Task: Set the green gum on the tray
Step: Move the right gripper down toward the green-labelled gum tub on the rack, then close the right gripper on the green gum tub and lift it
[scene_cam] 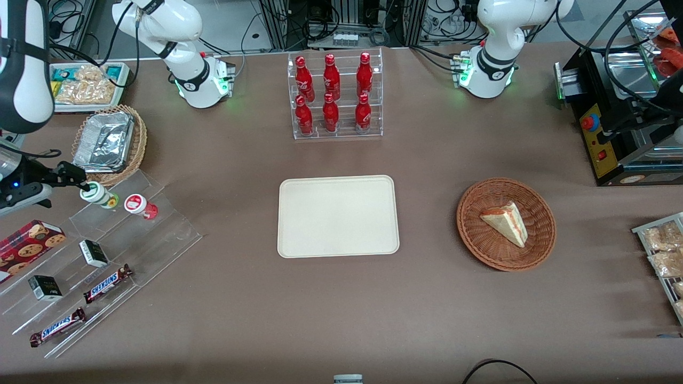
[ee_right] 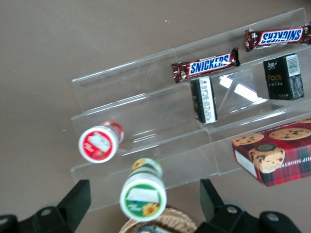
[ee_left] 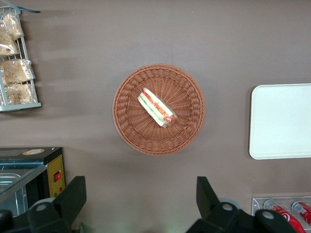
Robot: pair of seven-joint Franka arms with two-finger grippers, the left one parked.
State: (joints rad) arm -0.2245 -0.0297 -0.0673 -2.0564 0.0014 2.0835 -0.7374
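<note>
Two small canisters stand side by side on two different steps of the clear acrylic stand (scene_cam: 101,250), at the working arm's end of the table (scene_cam: 341,309): the green gum (scene_cam: 97,194) and the red-lidded gum (scene_cam: 140,206). The gripper (ee_right: 143,196) hangs high above the green gum, its fingers (ee_right: 77,199) spread wide, holding nothing. On the stand, nearer the front camera, lie two Snickers bars (scene_cam: 106,283), two small dark boxes (scene_cam: 94,253) and a cookie box (scene_cam: 29,241). The tray (scene_cam: 338,216) lies flat and bare, well apart from the stand toward the parked arm's end. A wicker basket (scene_cam: 137,140) holding foil sits just beside the stand's top step.
</note>
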